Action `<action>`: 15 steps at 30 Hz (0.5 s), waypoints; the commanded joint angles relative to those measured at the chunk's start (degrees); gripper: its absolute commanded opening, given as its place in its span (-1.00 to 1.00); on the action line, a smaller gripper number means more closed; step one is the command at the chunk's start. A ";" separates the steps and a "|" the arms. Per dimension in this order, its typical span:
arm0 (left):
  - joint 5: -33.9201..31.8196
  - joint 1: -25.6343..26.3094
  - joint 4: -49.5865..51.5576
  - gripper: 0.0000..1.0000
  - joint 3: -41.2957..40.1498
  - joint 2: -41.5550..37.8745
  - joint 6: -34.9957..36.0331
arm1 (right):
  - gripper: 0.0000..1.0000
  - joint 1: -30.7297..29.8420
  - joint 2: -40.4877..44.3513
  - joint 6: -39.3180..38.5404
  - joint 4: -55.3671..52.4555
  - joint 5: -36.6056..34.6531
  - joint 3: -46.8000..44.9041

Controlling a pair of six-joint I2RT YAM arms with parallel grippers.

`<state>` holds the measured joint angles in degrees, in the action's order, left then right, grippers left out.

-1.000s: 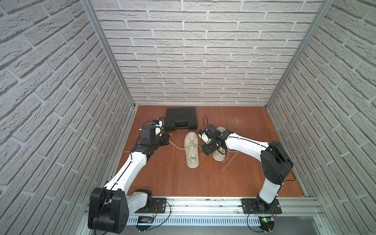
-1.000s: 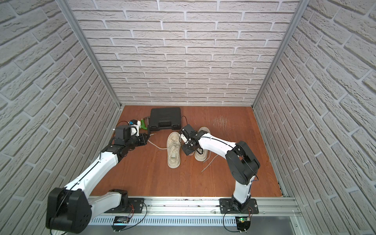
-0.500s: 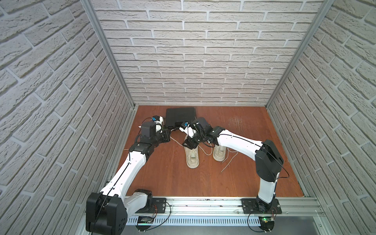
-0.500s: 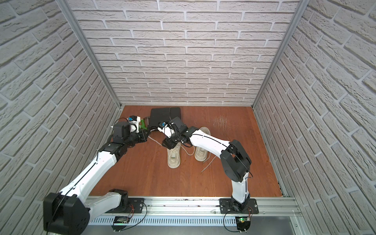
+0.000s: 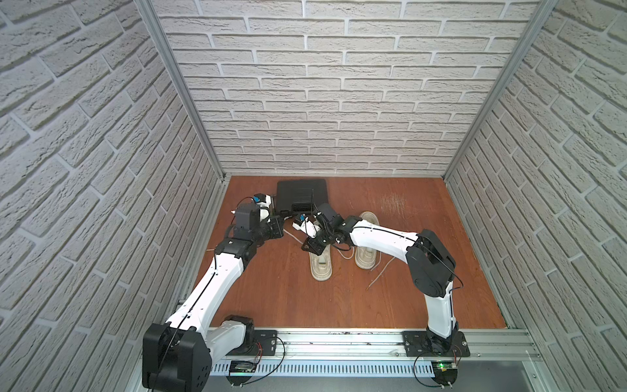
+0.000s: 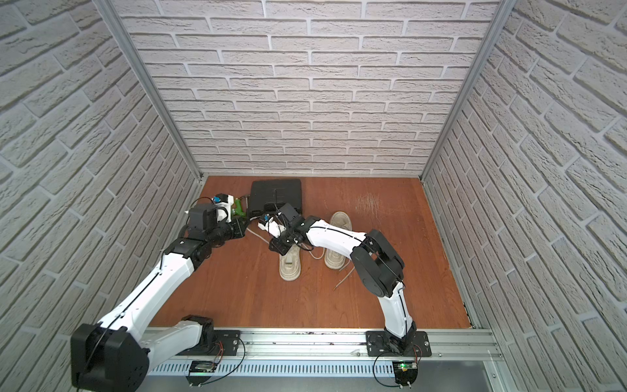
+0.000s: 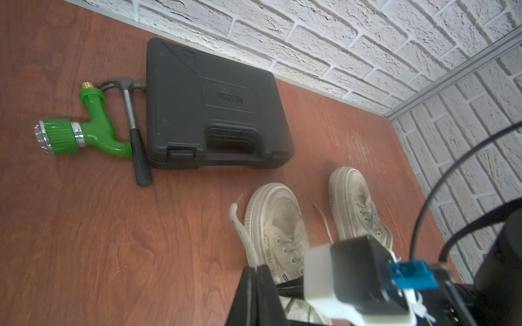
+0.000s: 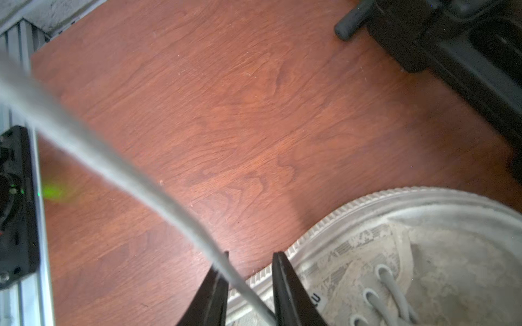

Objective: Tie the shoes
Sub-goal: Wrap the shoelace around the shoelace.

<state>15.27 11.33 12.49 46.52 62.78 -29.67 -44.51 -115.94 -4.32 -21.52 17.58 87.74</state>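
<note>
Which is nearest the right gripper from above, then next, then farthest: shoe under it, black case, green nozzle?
1. Shoe, just below the right gripper.
2. Black case, behind, by the wall.
3. Green nozzle, off beside the case.

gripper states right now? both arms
Left gripper: closed on lace.
Right gripper: open, lace between the jaws, not pinched.

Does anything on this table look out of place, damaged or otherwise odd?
A hammer and a green hose nozzle lie beside the black case, unrelated to lacing. The tabletop has a pale scratched patch beyond the shoes. Both shoes look grimy.
</note>
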 commanded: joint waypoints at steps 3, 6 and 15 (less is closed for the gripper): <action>-2.18 0.18 1.06 -1.00 0.28 -1.83 0.64 | -0.81 0.29 2.23 -0.13 0.51 -2.59 -0.74; -4.28 0.18 3.47 -1.00 -0.53 -2.27 1.82 | -0.95 0.87 4.86 0.10 0.47 -3.09 -2.26; -4.29 3.79 0.36 -1.00 -10.74 -0.14 -2.05 | -0.95 1.85 8.47 1.54 1.74 -0.46 -6.12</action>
<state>10.79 13.06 15.75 39.29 61.32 -29.56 -43.16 -110.61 -3.75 -21.52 15.73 83.02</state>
